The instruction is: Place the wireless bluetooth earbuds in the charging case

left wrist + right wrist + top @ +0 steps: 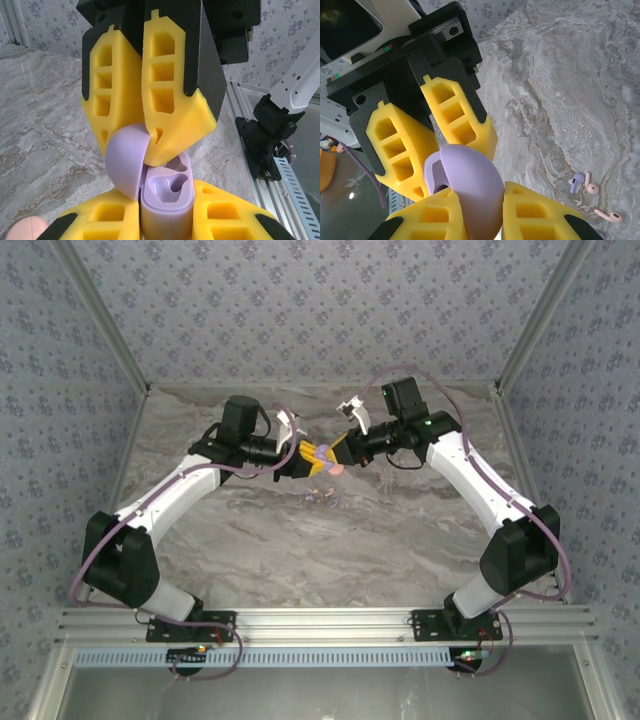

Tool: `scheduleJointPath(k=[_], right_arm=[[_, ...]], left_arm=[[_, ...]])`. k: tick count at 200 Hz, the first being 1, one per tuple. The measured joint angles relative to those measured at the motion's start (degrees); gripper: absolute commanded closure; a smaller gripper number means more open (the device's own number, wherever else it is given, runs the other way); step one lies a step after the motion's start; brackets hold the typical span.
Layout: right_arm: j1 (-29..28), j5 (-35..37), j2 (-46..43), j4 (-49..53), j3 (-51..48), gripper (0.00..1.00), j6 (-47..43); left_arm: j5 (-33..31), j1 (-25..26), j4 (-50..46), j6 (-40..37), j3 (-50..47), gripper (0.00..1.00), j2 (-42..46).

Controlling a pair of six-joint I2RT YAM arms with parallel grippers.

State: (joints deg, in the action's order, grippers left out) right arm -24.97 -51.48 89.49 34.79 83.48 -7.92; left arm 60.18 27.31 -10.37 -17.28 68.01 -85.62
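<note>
The left jaws are squeezing the bottom half of the purple charging case [167, 202], up in the air over the bench [45, 110]. The right jaws are pinching its lid [470, 185], which is tipped open. The earbuds [576, 183] are not in the case yet. They lie down on the bench, with little pink ones [591, 188] just beside them. If the two arms pull different ways, the lid could snap. Or the case could slip out, drop, and knock the tiny earbuds away.
</note>
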Motion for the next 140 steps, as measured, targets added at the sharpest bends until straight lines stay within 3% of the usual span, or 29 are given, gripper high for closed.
scheduleJointPath(k=[38, 64, 122, 140], right_arm=[[0.66, -0.37, -0.96, -1.99, -0.96, 0.87, 1.29], [0.87, -0.87, -1.53, -3.56, -1.36, 0.87, 2.23], [1.22, -0.87, -1.88, -4.57, -1.95, 0.85, 2.56], [1.22, -0.42, -1.88, -4.33, -2.10, 0.75, 2.54]], left_arm=[[-0.81, 0.35, 2.54, 2.23, 0.00, 0.65, -0.02], [-1.29, 0.72, 3.58, 3.43, 0.00, 0.65, -0.07], [-1.16, 0.83, 4.42, 4.79, 0.00, 0.98, -0.35], [-0.83, 0.83, 4.42, 4.50, 0.00, 1.00, -0.74]])
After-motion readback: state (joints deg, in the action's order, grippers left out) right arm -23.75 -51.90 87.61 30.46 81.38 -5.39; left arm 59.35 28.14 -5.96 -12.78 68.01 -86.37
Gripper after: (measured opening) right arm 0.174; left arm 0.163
